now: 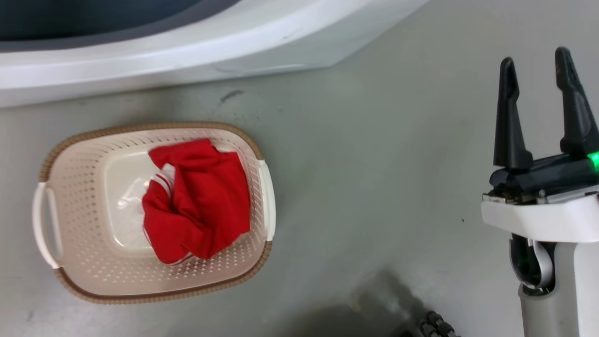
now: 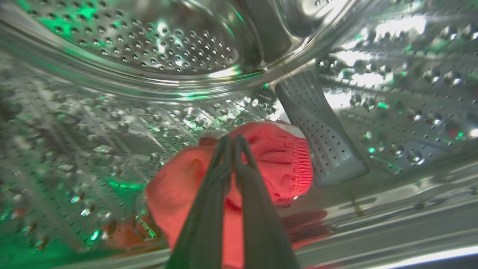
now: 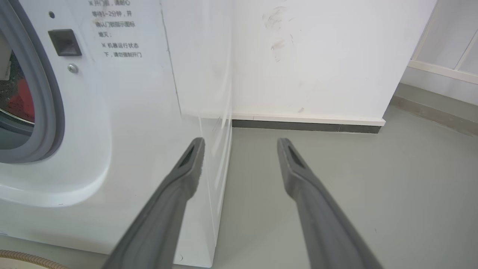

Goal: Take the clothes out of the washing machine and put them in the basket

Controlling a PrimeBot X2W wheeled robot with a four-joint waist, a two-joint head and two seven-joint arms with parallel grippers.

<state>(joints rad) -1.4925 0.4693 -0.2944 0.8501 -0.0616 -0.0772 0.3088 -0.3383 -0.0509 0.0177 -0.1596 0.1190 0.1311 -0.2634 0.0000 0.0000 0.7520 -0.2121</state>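
Note:
In the head view, one of the clothes, a red garment (image 1: 201, 201) with white stripes, lies crumpled in the cream basket (image 1: 154, 126) on the floor before the white washing machine (image 1: 187, 47). Inside the steel drum (image 2: 130, 48), another red garment (image 2: 283, 160) lies on the drum floor. My left gripper (image 2: 232, 139) is shut, its tips pinched into that fabric. My right gripper (image 1: 536, 56) hangs open and holds nothing, to the right of the basket. It points past the washing machine (image 3: 112, 112) front corner, right gripper (image 3: 241, 140) fingers spread. Red cloth (image 3: 22, 101) shows through the grey-rimmed porthole.
A grey ribbed paddle (image 2: 321, 142) rises from the drum wall just right of the garment. Grey floor (image 1: 374, 164) stretches between the basket and my right arm. A white wall with a dark skirting (image 3: 306, 125) stands beyond the machine. The basket's rim (image 3: 18, 257) peeks in low.

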